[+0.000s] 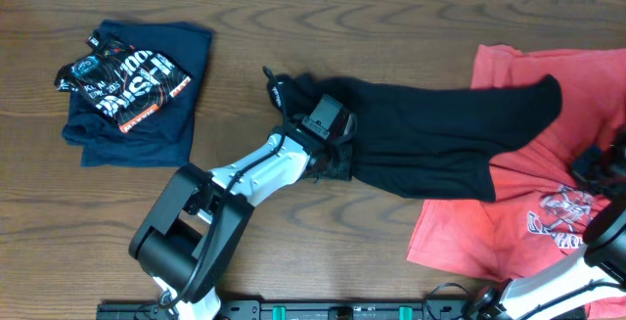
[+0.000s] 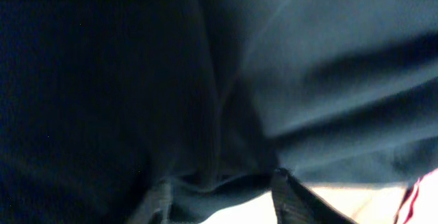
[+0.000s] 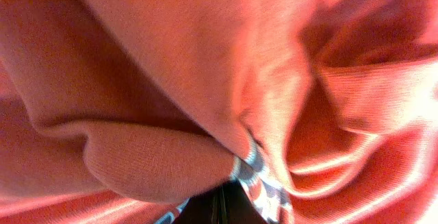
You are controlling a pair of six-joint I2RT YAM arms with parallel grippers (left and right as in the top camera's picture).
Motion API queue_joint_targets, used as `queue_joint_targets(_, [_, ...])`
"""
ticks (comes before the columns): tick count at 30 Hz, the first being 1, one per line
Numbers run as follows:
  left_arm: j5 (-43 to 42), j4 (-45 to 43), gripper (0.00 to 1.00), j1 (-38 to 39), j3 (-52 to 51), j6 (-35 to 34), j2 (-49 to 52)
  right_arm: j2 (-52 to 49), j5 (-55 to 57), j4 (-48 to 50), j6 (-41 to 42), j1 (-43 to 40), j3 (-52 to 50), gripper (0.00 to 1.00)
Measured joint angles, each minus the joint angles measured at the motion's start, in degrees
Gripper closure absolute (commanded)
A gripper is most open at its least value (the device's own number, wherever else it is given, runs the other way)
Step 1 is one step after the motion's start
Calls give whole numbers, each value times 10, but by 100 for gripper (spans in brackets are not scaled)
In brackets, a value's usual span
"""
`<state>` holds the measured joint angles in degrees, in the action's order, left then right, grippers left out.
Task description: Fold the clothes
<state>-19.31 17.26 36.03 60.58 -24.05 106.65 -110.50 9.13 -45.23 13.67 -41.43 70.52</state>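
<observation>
Folding work at a wooden table (image 1: 293, 17): one navy shirt (image 1: 137, 85) already lies folded at the far left, its printed panel facing up, well apart from the rest. The left gripper (image 1: 328, 129) is buried in the near end of a long black garment (image 1: 440, 129), which stretches across the middle of the table and overlaps a crumpled red shirt (image 1: 509, 222) at the right edge. The right gripper (image 1: 599, 168) rests on that red shirt. Both wrist cameras are smothered by cloth, dark on the left and red on the right, but the left pincer is open, not clamped; the right is shut, and it cannot be told whether it is clamped on or merely pressed into fabric. The step in hand appears to be the black garment, being pulled off the red shirt or laid out for folding. The next move likely calls for a firm pinch on one edge and a clean drag clear of the red shirt, without carrying it along.
</observation>
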Motion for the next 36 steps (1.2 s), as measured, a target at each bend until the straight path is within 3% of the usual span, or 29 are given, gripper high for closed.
queue_joint_targets(4, [-5,-36,30,1,1,-12,5,0,-3,-25,7,-28,49,99])
queue_joint_targets(9, [-3,-70,29,0,1,-15,11,0,-17,-35,10,-30,59,99])
queue_joint_targets(10, [-2,-71,33,0,1,-15,11,0,-19,-35,10,-30,59,99])
queue_joint_targets(14, [2,-70,87,0,1,-17,16,0,-25,-36,10,-23,59,99])
queue_joint_targets(15, [3,-70,94,0,1,-18,19,0,-25,-36,10,-21,59,99])
queue_joint_targets(23, [76,-25,94,-32,1,-5,11,0,-31,-37,10,-11,59,99])
queue_joint_targets(31, [142,1,94,-220,1,25,-39,0,-70,-26,-2,-11,59,99])
queue_joint_targets(36, [104,20,94,-293,5,33,-93,0,-223,14,-81,0,59,99])
